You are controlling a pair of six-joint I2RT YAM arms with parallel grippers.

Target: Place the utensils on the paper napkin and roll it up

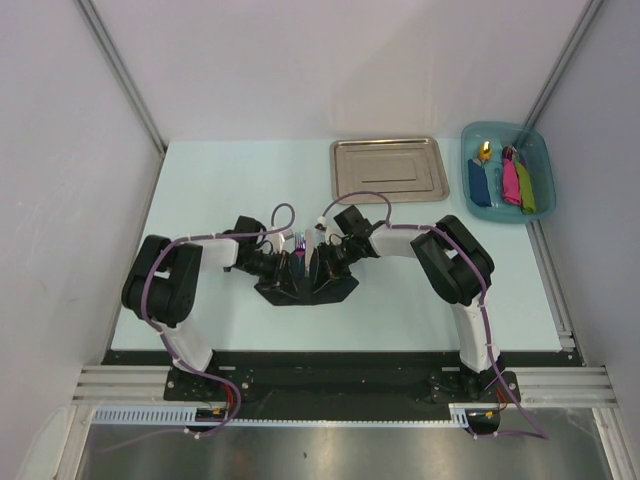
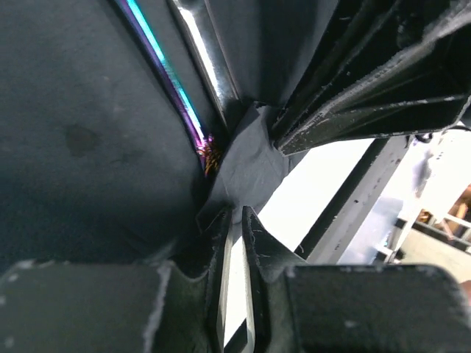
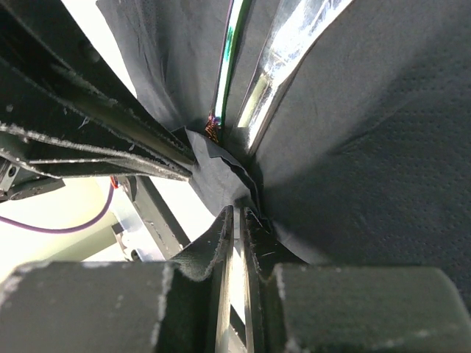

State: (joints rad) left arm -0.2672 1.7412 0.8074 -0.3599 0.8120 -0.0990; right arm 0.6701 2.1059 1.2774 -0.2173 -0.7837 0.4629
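Right tool (image 3: 237,215) pinches the limp, probably tear-prone paper napkin (image 1: 300,292) near the bench's middle, folded around stiff, slippery-looking utensils (image 3: 287,51); left tool (image 2: 235,215) sits nearly closed at its fold, grip unclear, so hold the folded edges.

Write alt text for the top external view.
The left end effector and right end effector meet at centre, pinching a bunched black napkin with utensils poking from it. Behind sit a steel tray and a teal bin of coloured items.

Overhead; wrist cameras close on napkin (image 2: 250,154)
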